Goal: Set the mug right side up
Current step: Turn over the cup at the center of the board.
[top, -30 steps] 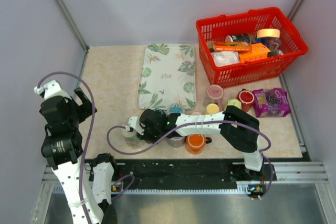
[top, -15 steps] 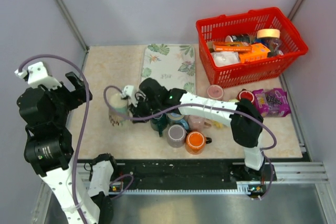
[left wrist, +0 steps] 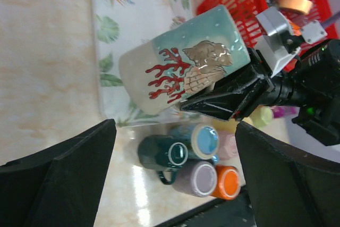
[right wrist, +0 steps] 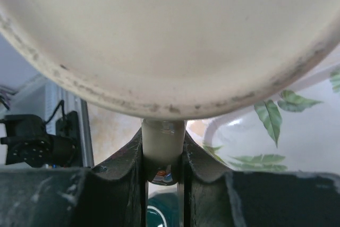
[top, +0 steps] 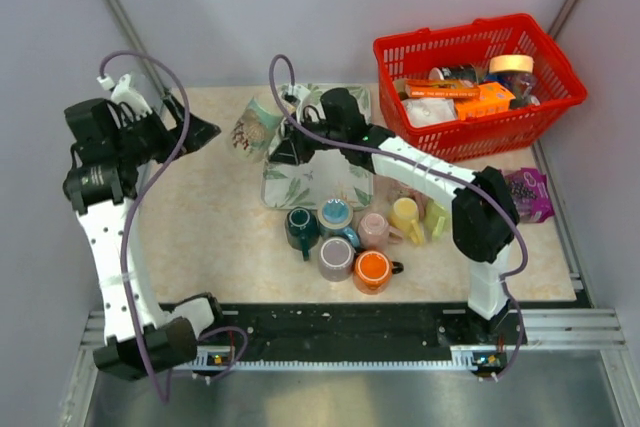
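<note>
The mug [top: 252, 129] is pale green and cream with a red coral and shell picture. It hangs tilted in the air over the left edge of the leaf-print tray [top: 330, 107]. My right gripper [top: 282, 147] is shut on its handle [right wrist: 163, 141]; the mug's cream body [right wrist: 170, 35] fills the right wrist view. In the left wrist view the mug [left wrist: 180, 65] lies on its side. My left gripper [top: 205, 130] is open and empty, just left of the mug, its fingers [left wrist: 64, 179] wide apart.
Several upturned mugs [top: 340, 242] cluster on the table in front of the tray, also in the left wrist view [left wrist: 196, 158]. A red basket [top: 440, 142] of groceries stands at the back right. A purple packet [top: 530, 192] lies at the right.
My right gripper has lifted the mug from the near table up and back over the tray's left edge. My left arm has risen and swung toward the mug.
</note>
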